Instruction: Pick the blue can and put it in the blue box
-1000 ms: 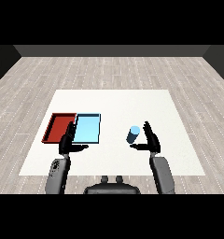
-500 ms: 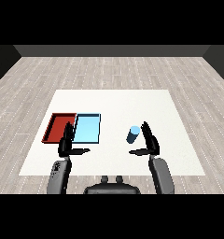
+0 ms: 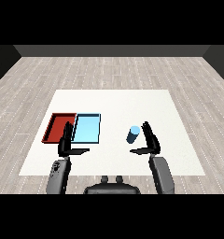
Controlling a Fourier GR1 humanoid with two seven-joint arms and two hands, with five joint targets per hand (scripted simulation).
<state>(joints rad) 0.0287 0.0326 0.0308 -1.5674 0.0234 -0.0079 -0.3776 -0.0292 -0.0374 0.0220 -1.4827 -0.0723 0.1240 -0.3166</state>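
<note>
A blue can (image 3: 133,134) stands upright on the white table (image 3: 114,107), right of centre. My right hand (image 3: 151,141) is just to its right and slightly nearer me, open, fingers straight and thumb pointing left below the can, not touching it. The light blue tray (image 3: 87,129) lies left of centre with the red tray (image 3: 58,128) at its left side. My left hand (image 3: 66,142) hovers open in front of the two trays, its fingers overlapping the seam between them.
Both grey forearms rise from the table's near edge. Bare white table surface stretches behind the trays and can and to the far right. Grey plank floor surrounds the table.
My right hand has edged slightly closer to the can. The left hand, can and trays have barely moved.
</note>
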